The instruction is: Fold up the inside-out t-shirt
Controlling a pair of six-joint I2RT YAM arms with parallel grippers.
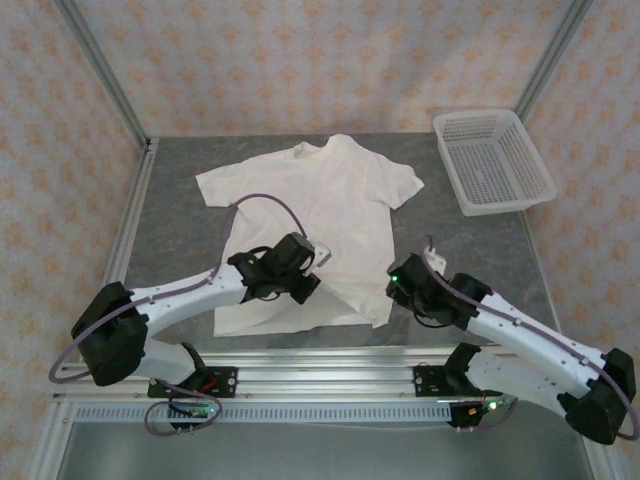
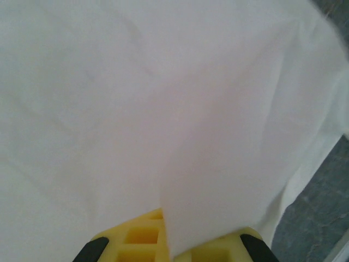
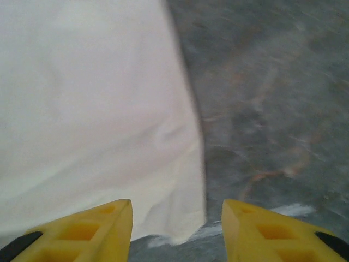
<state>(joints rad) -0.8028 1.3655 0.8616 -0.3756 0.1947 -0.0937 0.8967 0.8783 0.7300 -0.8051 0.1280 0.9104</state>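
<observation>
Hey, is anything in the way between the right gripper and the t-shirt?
Nothing visible. The right gripper hangs with open jaws above the t-shirt at its near right corner, with bare table beside it. The basket sits far off at the table's back right.

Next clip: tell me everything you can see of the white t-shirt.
The t-shirt is plain white, soft wrinkly cloth with short sleeves, lying spread flat on the grey table, collar away from the arms. The left gripper is shut on a pinched-up fold near its lower middle. Its near right hem corner lies below the open right gripper.
</observation>
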